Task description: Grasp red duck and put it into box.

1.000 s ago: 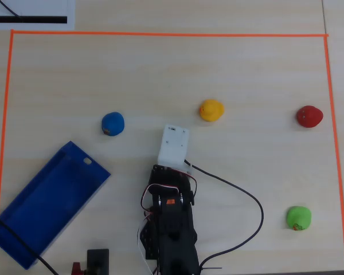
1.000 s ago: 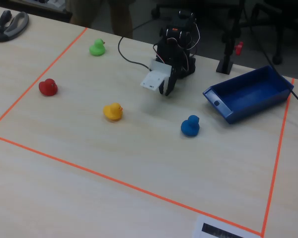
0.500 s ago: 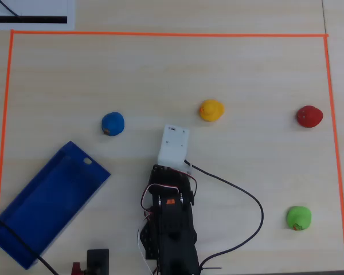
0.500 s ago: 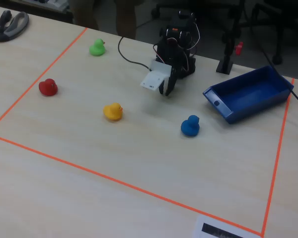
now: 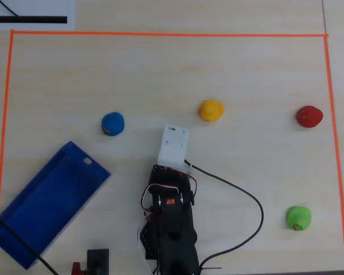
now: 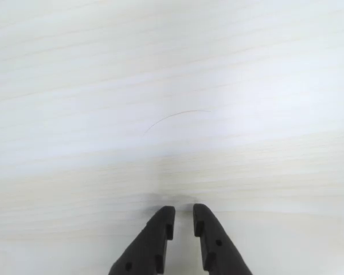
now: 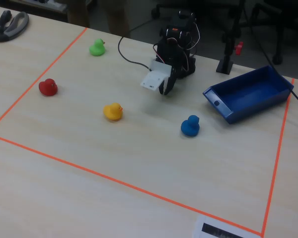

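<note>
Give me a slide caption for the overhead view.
Black robot arm at rest among four toy ducks; small red duck far right, long dark blue plastic tray lower left.

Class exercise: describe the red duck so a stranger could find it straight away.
In the overhead view, look inside the orange tape border on the table. By its right edge sits the red duck, right of the yellow duck and above the green duck. It is the only red one.

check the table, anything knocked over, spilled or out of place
Nothing stands out. The red duck, yellow duck, blue duck and green duck sit apart inside the orange tape, and the box lies flat and empty.
</note>
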